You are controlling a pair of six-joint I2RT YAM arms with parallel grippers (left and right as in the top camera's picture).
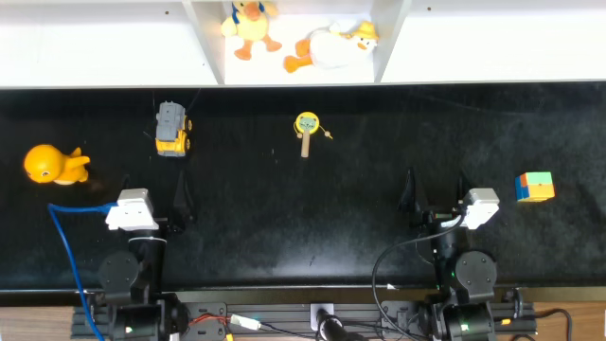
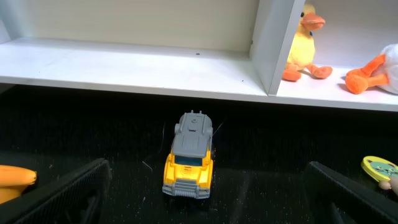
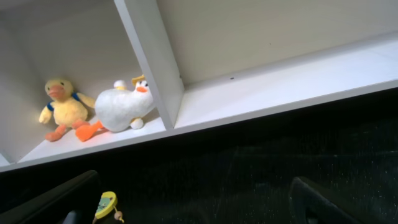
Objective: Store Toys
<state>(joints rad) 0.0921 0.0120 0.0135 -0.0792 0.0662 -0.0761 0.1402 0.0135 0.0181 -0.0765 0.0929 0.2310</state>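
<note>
Yellow blocky truck [image 2: 188, 155], fuzzy plush duck [image 1: 250, 24], black mat [image 1: 360, 218]

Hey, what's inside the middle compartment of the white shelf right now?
Two plush toys: a yellow duck sitting upright and, beside it, a white duck lying down. Anything behind or under them is hidden by their bodies.

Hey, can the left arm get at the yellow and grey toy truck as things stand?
Probably yes. The toy truck stands on the bare mat straight ahead of the left pincer, which is wide open, and nothing lies between the two.
</note>
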